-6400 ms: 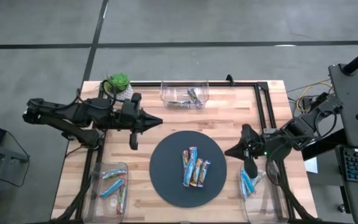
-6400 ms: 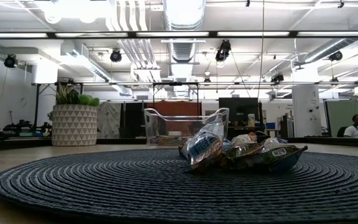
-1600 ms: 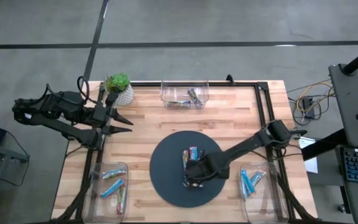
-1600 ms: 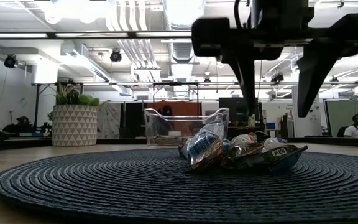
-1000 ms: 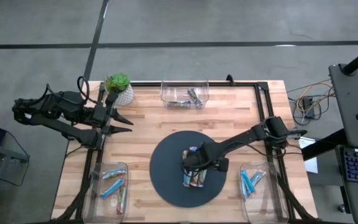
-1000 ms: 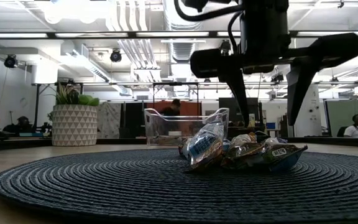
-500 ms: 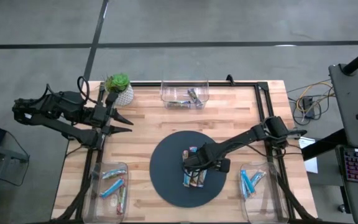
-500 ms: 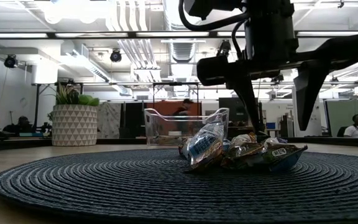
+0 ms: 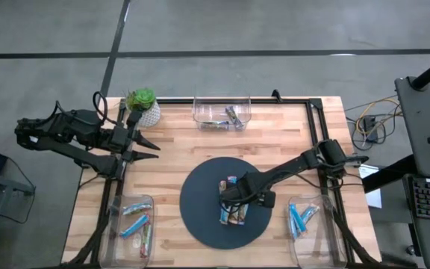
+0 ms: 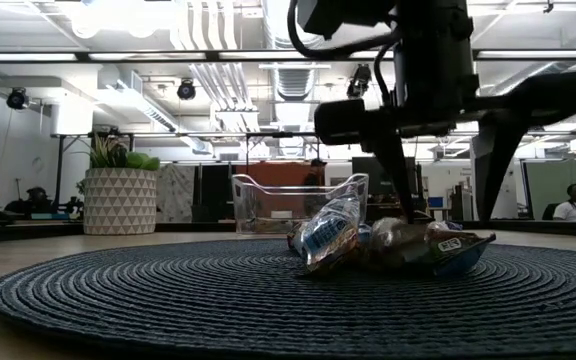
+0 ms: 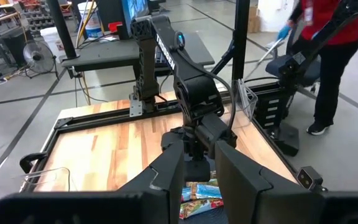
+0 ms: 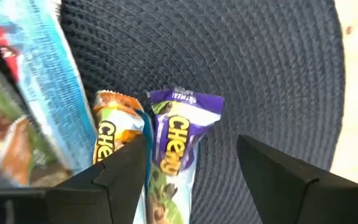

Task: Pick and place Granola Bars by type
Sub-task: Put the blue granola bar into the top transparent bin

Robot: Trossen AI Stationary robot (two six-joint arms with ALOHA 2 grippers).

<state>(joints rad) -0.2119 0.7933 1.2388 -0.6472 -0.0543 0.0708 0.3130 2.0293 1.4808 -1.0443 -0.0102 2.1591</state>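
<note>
between the wide-open fingers of the right gripper (image 12: 191, 171) lies the purple-wrapped granola bar (image 12: 178, 155) — its orange-wrapped neighbour (image 12: 112, 146) touches it, so closing may pinch both.

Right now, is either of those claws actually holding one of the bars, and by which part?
Nothing is held. The right claw hangs open over the purple-wrapped bar on the mat; the left claw waits empty near the plant pot.

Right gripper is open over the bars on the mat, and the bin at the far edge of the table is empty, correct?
Not quite. The high view shows bars inside the far bin. The rest holds: the right gripper is open over the bars on the mat.
</note>
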